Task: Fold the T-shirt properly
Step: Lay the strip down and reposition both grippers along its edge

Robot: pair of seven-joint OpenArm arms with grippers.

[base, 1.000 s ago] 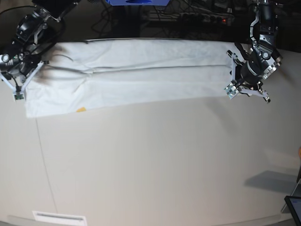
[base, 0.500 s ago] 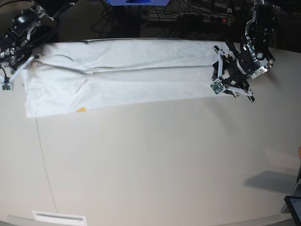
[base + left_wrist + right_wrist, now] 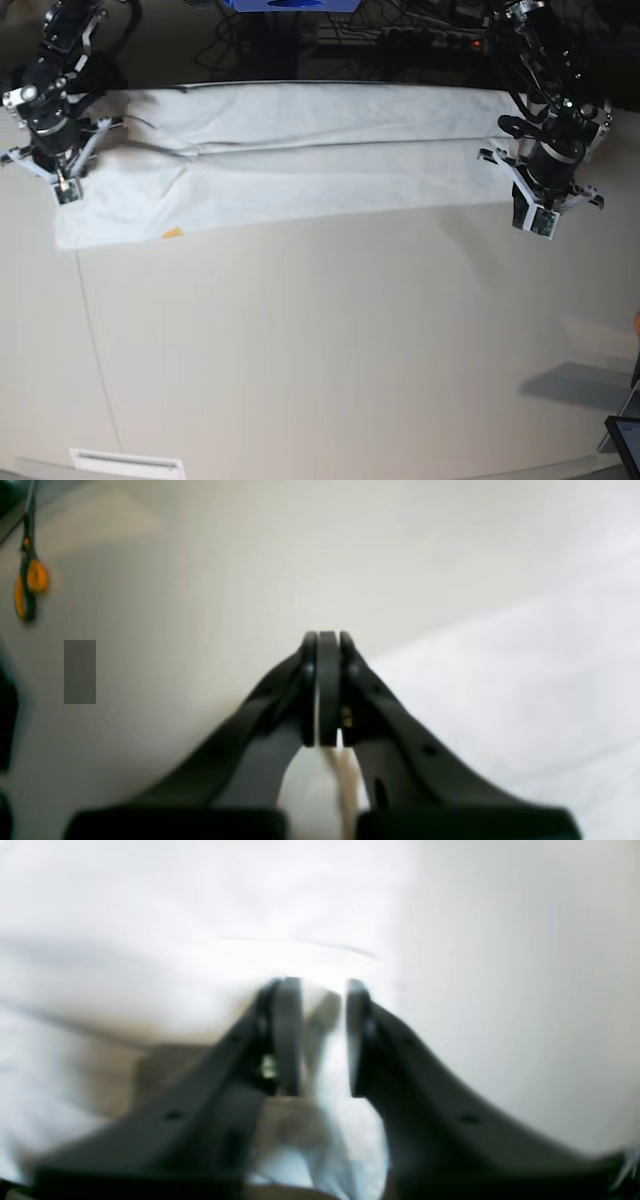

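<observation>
L claw point(image 3: 327, 645): tips pressed together in my left wrist view, w/ nothing between them, so it's shut empty above the T-shirt point(image 3: 300, 150). In base view that claw point(image 3: 545, 190) sits at the shirt's end on that view's right side.

R claw point(image 3: 322, 990): tips stand a narrow gap apart in the right wrist view, white cloth lying below showing through the gap. Pic is badly blurred, but it isn't gripping the cloth. In base view it's point(image 3: 65, 170) up above the other end of the shirt.

Vs. half a sec ago: R arm has swung in, L arm slightly out. L claw was angled over the cloth w/ jaws spread; now it points down at the end edge, closed. R claw was out past the shirt's end, near the counter point(image 3: 320, 350) edge; now it's over the fabric. Shirt itself hasn't shifted: long folded band across the far side of the counter, a small orange bit of print point(image 3: 173, 233) peeking at the near edge.

Hard to see: print otherwise hidden, only plain white shows. Claw tips in base view show below the wrists. Left wrist view: scissors w/ orange handles point(image 3: 27, 587) near the frame edge, blurry.
</observation>
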